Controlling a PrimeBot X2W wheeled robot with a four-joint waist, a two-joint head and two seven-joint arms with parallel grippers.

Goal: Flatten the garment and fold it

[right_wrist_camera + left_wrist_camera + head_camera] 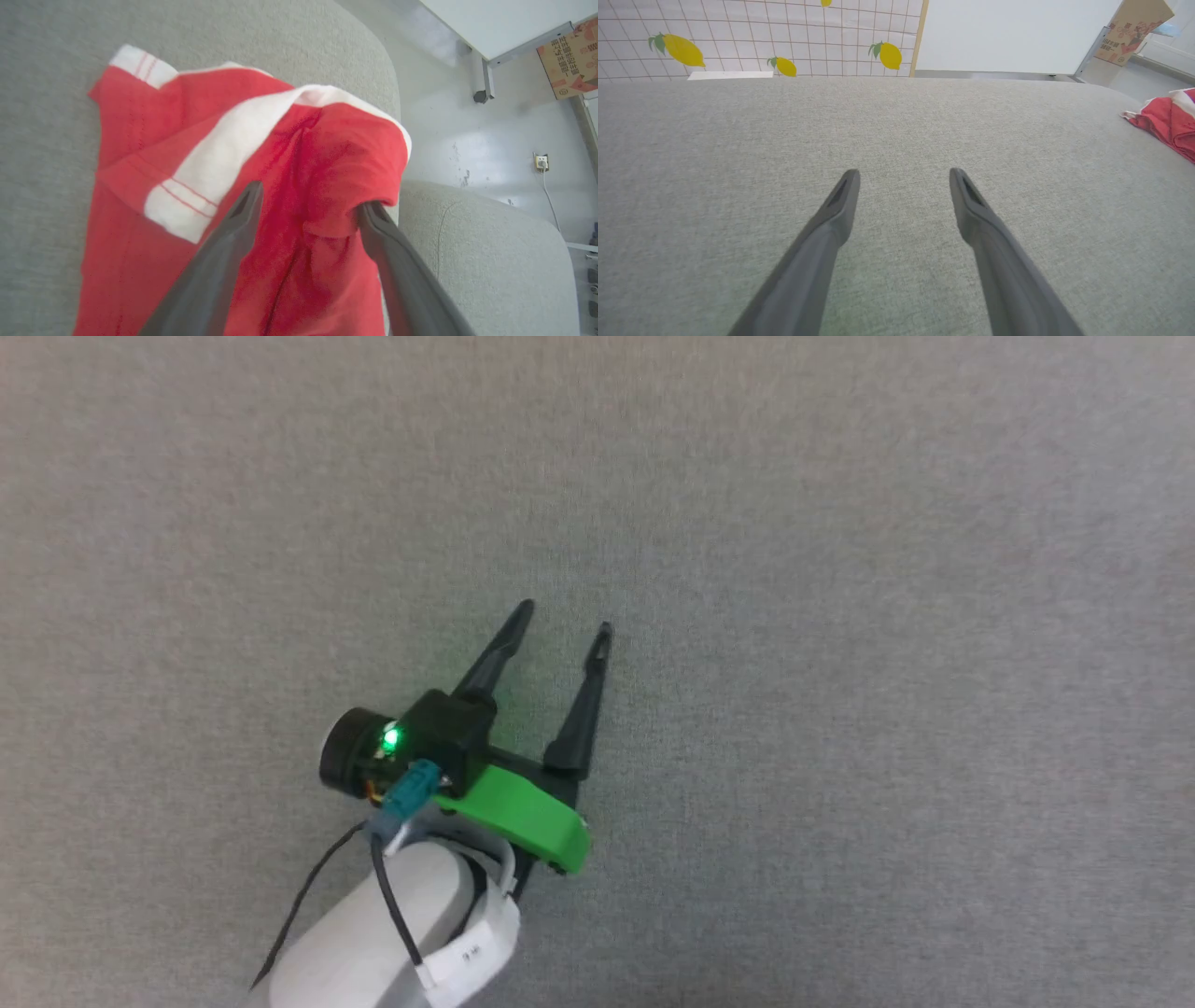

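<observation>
Grey fabric cushion (738, 140), lemon-print tiled wall (738, 32), pale glossy floor (467, 140), cardboard box (572, 60)

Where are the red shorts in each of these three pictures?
Head view: the left gripper over the grey sofa cushion.
Left wrist view: red shorts at the right edge, on that cushion.
Right wrist view: shorts across the middle, under the right gripper.
Shared landmark: the grey cushion.

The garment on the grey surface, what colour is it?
The garment is bright red with white stripes, clearest in the right wrist view.
</observation>
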